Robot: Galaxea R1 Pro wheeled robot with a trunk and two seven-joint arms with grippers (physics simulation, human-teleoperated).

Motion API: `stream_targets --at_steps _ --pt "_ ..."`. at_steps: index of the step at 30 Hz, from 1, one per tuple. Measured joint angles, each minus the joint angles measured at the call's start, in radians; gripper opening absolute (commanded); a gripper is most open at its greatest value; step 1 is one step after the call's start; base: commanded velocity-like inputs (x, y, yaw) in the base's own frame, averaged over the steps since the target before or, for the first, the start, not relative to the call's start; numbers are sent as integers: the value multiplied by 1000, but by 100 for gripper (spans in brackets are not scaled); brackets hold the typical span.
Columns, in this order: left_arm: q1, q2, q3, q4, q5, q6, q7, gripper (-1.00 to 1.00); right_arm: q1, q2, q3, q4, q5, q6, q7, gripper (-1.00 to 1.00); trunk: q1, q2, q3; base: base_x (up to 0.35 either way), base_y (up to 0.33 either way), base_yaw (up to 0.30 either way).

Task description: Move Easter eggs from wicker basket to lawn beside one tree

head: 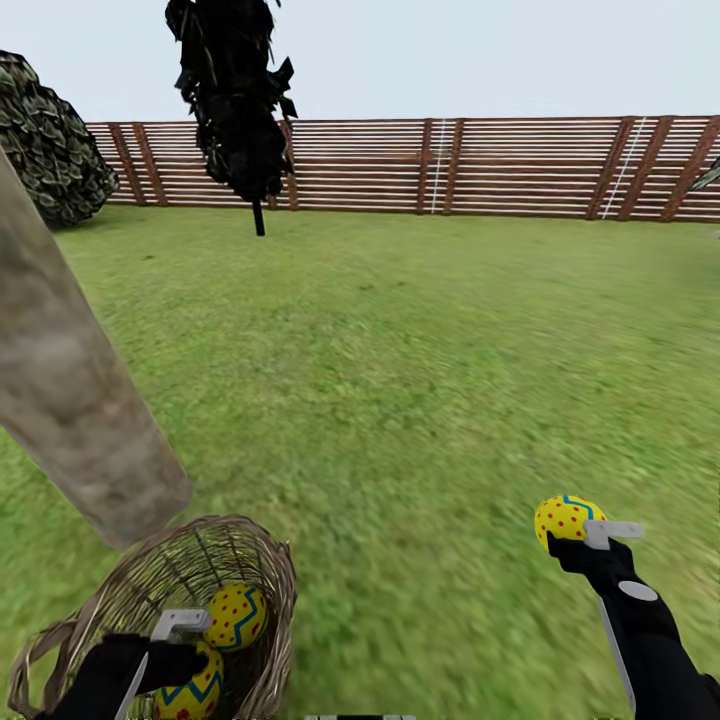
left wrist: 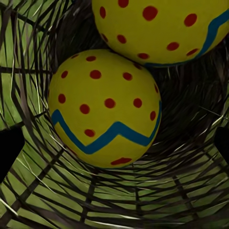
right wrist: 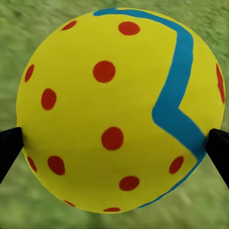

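The wicker basket stands on the lawn at the lower left, right by the foot of the grey-tan tree trunk. Two Easter eggs lie inside it, one beyond the other. My left gripper reaches into the basket, open, its dark fingers wide of the nearer egg. At the lower right, my right gripper is shut on the third egg and holds it above the grass.
A narrow black-leaved tree stands far ahead, a round dark bush at the far left. The brown slat fence closes the back. Open grass lies between basket and fence.
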Motion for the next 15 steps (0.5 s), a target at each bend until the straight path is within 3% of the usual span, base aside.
stream_targets --at_steps 15 --pt "0 1 0 5 -1 0 0 100 0 7 2 0 0 0 0 -100 7 -4 -58 0 0 0"
